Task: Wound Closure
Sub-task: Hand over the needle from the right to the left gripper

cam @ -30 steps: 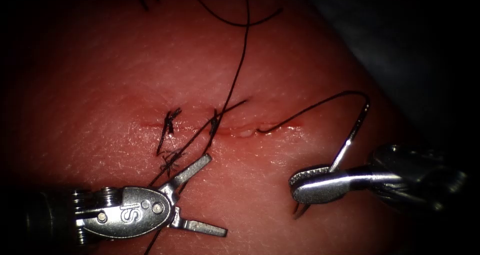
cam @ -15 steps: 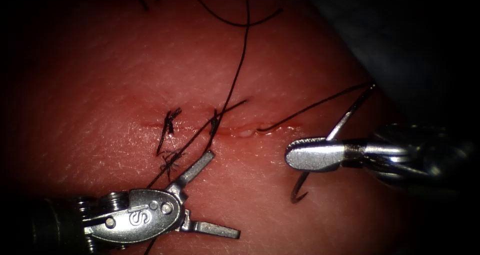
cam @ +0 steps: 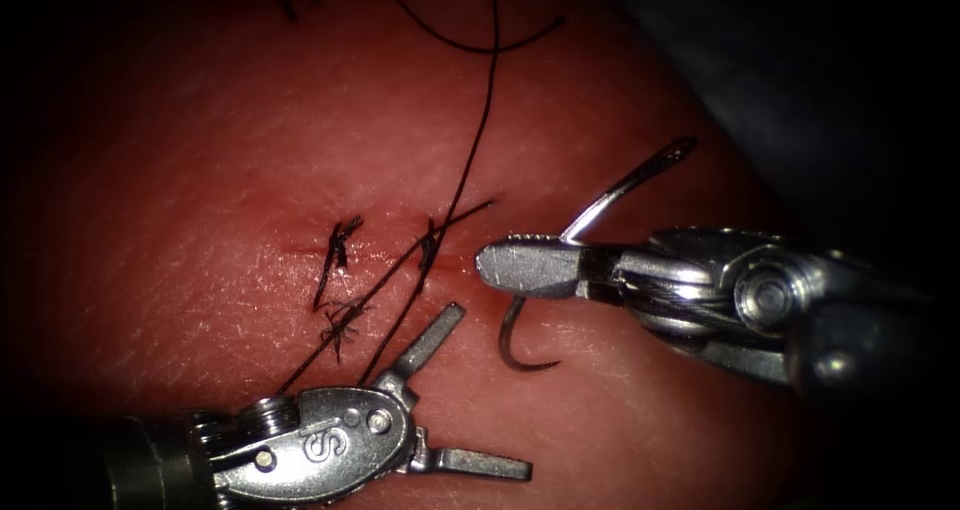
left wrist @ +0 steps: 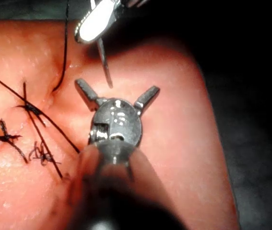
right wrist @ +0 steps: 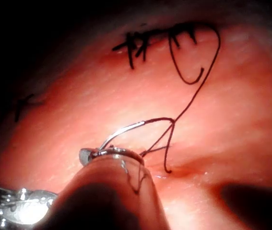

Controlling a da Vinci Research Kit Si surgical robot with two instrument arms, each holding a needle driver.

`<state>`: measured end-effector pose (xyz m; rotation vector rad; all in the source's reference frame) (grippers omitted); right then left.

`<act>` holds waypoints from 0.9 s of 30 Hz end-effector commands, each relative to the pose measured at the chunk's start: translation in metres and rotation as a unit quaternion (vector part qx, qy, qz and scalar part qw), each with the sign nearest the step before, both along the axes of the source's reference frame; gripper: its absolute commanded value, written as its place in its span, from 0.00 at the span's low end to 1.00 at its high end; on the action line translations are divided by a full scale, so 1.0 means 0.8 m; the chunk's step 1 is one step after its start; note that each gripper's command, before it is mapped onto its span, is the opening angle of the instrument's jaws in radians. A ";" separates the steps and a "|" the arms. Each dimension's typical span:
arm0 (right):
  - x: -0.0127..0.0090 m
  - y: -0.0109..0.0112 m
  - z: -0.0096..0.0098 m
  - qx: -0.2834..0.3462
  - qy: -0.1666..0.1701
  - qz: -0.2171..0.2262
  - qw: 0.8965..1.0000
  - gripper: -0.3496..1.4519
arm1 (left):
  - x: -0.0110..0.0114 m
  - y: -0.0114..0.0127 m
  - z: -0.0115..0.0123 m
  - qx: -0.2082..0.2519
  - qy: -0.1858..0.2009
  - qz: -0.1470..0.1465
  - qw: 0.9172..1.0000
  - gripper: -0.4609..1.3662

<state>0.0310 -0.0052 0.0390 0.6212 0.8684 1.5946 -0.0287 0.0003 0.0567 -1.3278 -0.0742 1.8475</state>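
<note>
While the right gripper is squeezed shut on the needle, the left gripper is spread wide and holds nothing. The right gripper grabs the needle near the middle of its curve. One end of the needle sticks up and to the right above the gripper. The hooked end curls down below it, over the tissue just under the cut. The needle is not in the tissue. A second ago the right gripper was farther to the right and lower; it has moved left and up, right over the right part of the cut, and the needle has turned with it.

The left gripper sits below the cut, near the bottom of the endoscope view. One finger points up toward the cut and the other points to the right. It has slid a bit to the right.

Dark thread runs down from the top to the stitches on the cut, and a strand passes beside the left gripper's upper finger.

In the left wrist view the left gripper is open in a V, with the needle tip just above it.
</note>
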 end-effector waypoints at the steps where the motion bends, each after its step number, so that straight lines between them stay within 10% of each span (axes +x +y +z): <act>1: -0.0001 0.0000 -0.0001 0.003 -0.006 -0.001 1.000 0.00 | 0.0002 0.0002 0.0003 0.000 0.005 -0.014 1.000 0.86; 17: 0.0009 -0.0002 -0.0004 0.001 -0.022 0.018 1.000 0.00 | -0.0026 0.0014 0.0014 0.003 0.012 -0.070 0.998 0.52; 20: 0.0009 -0.0003 -0.0004 0.000 -0.030 0.021 0.999 0.00 | -0.0023 0.0013 0.0014 0.005 0.002 -0.080 0.997 0.06; 27: 0.0008 -0.0005 -0.0006 -0.017 -0.033 0.015 0.999 0.00 | -0.0006 0.0014 0.0009 0.042 -0.059 -0.093 0.993 0.06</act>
